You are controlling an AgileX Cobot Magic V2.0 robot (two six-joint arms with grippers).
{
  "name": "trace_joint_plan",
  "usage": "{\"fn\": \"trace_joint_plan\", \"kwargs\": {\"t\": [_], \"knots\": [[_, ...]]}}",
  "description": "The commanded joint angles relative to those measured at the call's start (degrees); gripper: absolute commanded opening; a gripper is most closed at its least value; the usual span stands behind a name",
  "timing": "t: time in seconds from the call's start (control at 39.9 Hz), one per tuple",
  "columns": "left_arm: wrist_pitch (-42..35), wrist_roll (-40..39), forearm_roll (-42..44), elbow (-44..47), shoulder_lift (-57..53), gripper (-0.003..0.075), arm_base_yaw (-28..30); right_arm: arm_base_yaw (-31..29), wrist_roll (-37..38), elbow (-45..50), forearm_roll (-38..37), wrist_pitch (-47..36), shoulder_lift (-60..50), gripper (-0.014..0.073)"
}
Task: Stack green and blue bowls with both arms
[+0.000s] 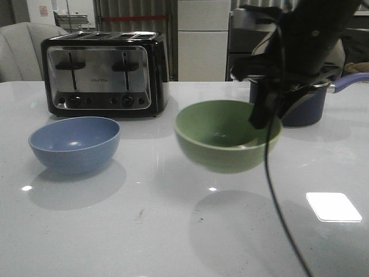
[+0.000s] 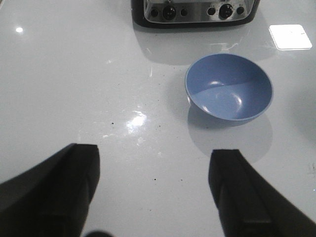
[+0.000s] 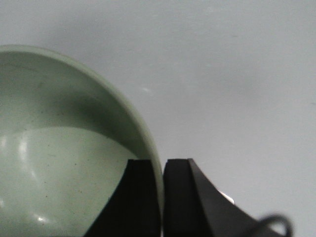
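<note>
Hanging closest to the front camera, a thin black cable is trailing down from my right arm. Above it my right gripper is pinching the rim of the green bowl at its 3 o'clock edge, one finger inside the wall and the other outside, pressed together on it. That bowl is hanging clear of the glossy white table, mouth facing up, its shadow lying on the surface beneath; being round, it is showing no long axis. At its 9 o'clock, well apart, the blue bowl is sitting upright on the table, mouth up, matte and smooth. My left gripper is hovering with its fingers spread wide, gripping nothing, the blue bowl lying ahead of it. Behind the bowls a chrome and black toaster and a dark saucepan are standing.
</note>
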Motion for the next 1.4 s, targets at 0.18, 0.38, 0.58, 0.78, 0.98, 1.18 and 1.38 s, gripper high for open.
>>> {"fn": "trace_joint_plan", "kwargs": {"t": [0.18, 0.38, 0.58, 0.78, 0.98, 1.18, 1.38], "knots": [[-4.0, 0.0, -0.3, -2.0, 0.3, 0.0527, -0.5, 6.3, -0.6, -1.9, 0.9, -3.2, 1.6, 0.0068], [-3.5, 0.0, -0.3, -2.0, 0.3, 0.0527, -0.5, 6.4, -0.6, -1.9, 1.7, -4.1, 2.9, 0.0235], [-3.5, 0.0, -0.3, -2.0, 0.3, 0.0527, -0.5, 6.4, -0.7, -1.9, 1.6, -4.1, 2.6, 0.0419], [-3.5, 0.0, -0.3, -2.0, 0.3, 0.0527, -0.5, 7.2, -2.8, 0.5, 1.6, -6.4, -5.1, 0.0413], [-3.5, 0.0, -0.3, -2.0, 0.3, 0.0527, -0.5, 8.4, -4.7, 10.1, 1.1, -12.7, -18.7, 0.0413], [-3.6, 0.0, -0.4, -2.0, 0.3, 0.0527, -0.5, 8.4, -4.7, 19.8, -0.3, -14.0, -32.6, 0.0413], [-4.0, 0.0, -1.8, -2.0, 0.3, 0.0527, -0.9, 8.4, -4.7, 27.9, -0.3, -12.3, -44.7, 0.0413]]}}
